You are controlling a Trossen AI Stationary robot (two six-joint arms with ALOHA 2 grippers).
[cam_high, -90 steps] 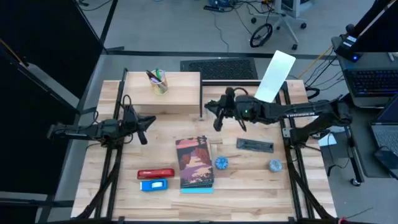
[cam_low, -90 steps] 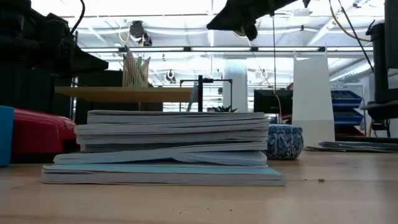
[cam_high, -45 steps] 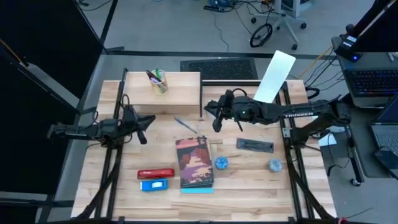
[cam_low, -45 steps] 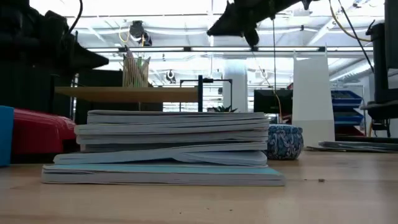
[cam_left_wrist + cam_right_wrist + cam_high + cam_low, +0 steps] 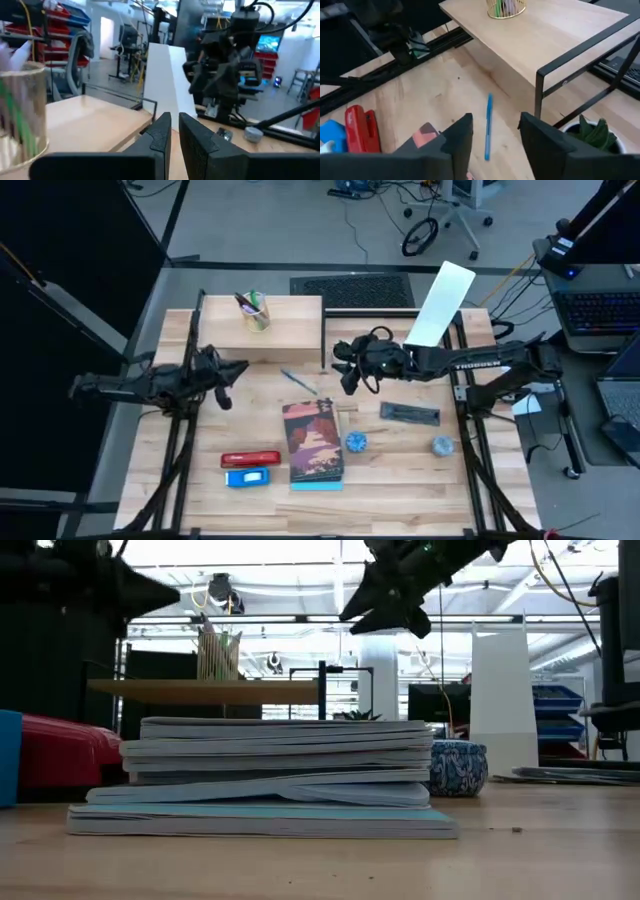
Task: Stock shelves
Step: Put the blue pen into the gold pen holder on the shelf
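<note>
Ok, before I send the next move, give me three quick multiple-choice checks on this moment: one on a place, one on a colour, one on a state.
1. Where does the blue pen lie?
A. In the cup
B. On the tabletop beside the wood shelf
C. On the book stack

2. What colour is the stapler near the front?
A. Red
B. Green
C. White

3. How is the right gripper?
A. Shut on the pen
B. Shut on a book
C. Open, holding nothing

Answers: 1 B, the high view shows it flat on the table by the shelf's leg. 2 A, it is red. 3 C, the right wrist view shows its fingers spread, the pen lying below.
</note>
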